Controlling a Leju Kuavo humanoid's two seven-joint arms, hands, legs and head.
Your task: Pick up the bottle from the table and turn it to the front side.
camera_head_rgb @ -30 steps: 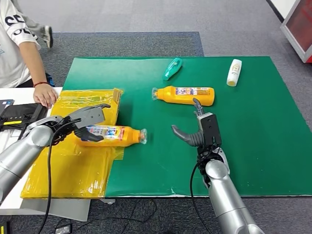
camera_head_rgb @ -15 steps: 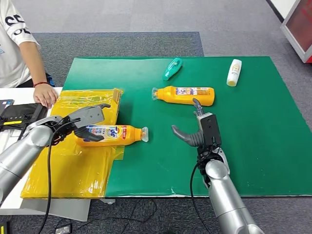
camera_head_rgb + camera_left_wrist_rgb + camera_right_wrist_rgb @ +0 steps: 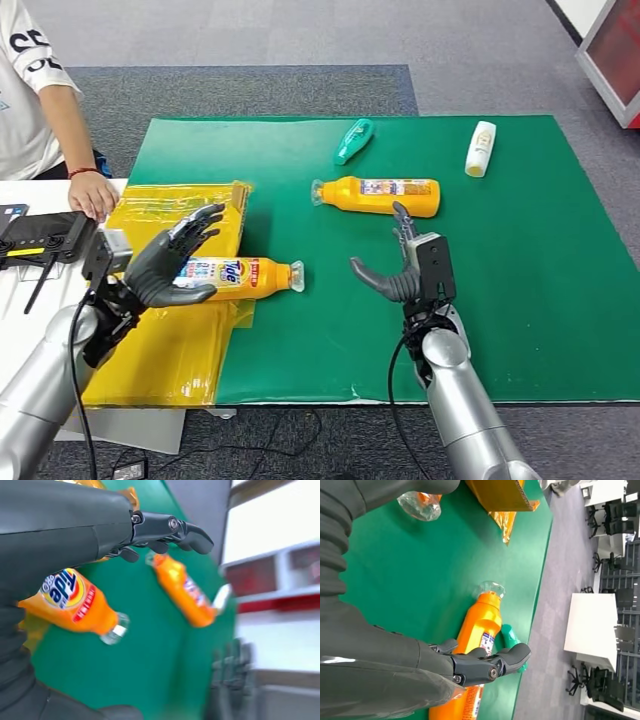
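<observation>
Your left robot hand point(image 3: 170, 265) hovers w/ fingers spread wide, holding nothing, beside the orange bottle point(image 3: 238, 277), which lies Tide label up on the yellow bag point(image 3: 162, 340). Right robot hand point(image 3: 404, 270) also splayed wide, empty, above green mat point(image 3: 543, 280).

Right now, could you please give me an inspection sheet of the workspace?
Surface: green mat, yellow plastic sheet at its left.
Job's things: near orange bottle lying, logo side up; far orange bottle lying.
Clutter: teal bottle, white bottle.
Hands: left hand open beside near bottle; right hand open, empty.
Cables: black cable on floor.
Surroundings: person's hand on white table.
</observation>
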